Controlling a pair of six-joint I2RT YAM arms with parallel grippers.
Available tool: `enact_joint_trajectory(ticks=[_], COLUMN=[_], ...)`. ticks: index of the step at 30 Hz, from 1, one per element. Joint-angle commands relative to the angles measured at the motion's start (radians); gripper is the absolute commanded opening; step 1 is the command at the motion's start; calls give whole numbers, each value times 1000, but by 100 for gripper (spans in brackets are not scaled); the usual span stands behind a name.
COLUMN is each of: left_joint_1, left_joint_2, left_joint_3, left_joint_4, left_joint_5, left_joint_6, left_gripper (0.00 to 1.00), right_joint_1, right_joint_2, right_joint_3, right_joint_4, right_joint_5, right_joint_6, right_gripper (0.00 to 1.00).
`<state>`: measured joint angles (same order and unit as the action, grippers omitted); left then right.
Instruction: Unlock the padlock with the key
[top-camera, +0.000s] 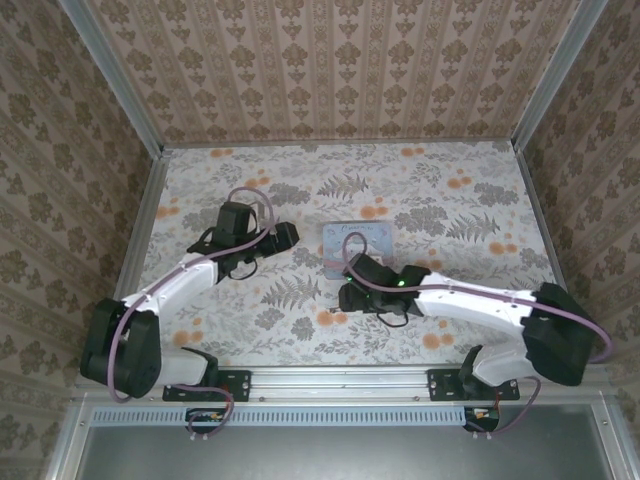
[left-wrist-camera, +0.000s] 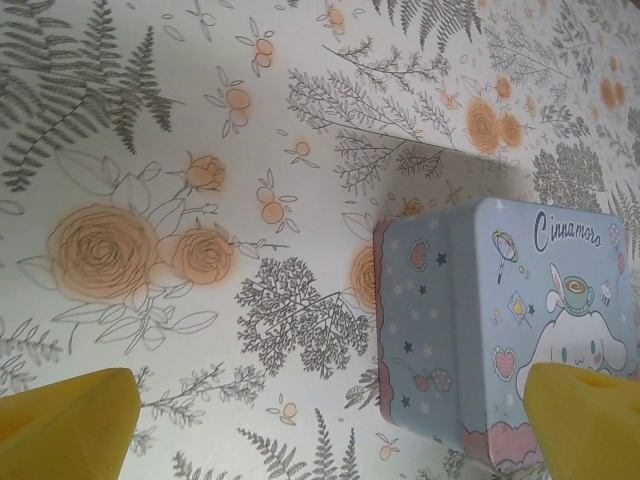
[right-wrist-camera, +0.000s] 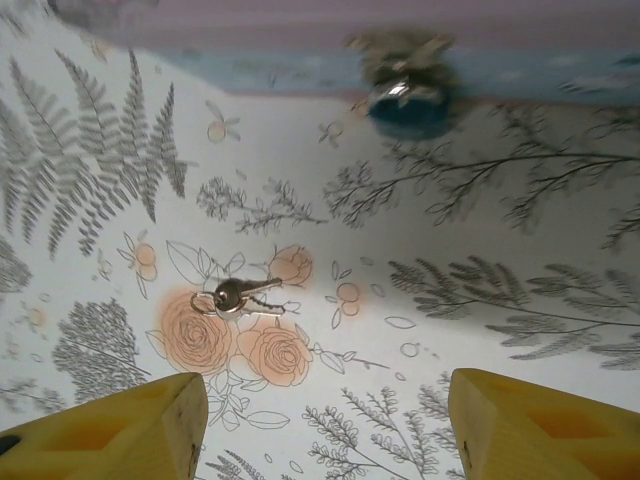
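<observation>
Top: left pincer (top-camera: 284, 238) sits just left of the Cinnamoroll tin (top-camera: 358, 243), and right pincer (top-camera: 343, 292) is near the tin's front-left corner, all over the floral surface (top-camera: 450, 200). Left wrist: jaws wide apart, nothing between, tin ahead on the right. Right wrist: jaws apart and empty, keys (right-wrist-camera: 236, 297) flat on the surface ahead, small blue padlock (right-wrist-camera: 408, 100) beyond them at the tin's base.

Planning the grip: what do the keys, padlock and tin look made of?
Keys: bare metal, silvery glint. Padlock: likely metal, glossy blue body, shiny shackle, though blurred. Tin: probably thin printed metal, pale blue with cartoon art and rounded corners.
</observation>
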<state>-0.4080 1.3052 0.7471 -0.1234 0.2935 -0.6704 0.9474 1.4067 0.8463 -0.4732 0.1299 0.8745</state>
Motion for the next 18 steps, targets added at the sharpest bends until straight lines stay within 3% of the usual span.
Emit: enact_joint_trajectory(ticks=[1, 18], left_joint_1=[4, 49], left_joint_2=[-56, -168], left_joint_3=[-14, -77], left_joint_4=[-41, -92], left_joint_5=[22, 17], left_joint_6=[-14, -7], left_gripper=[100, 100], right_joint_1=[37, 126], right_joint_2=[81, 325], right_joint_3=[65, 174], right_joint_4=[-31, 3], right_joint_5=[68, 108], right_joint_6=[21, 71], right_gripper=[67, 69])
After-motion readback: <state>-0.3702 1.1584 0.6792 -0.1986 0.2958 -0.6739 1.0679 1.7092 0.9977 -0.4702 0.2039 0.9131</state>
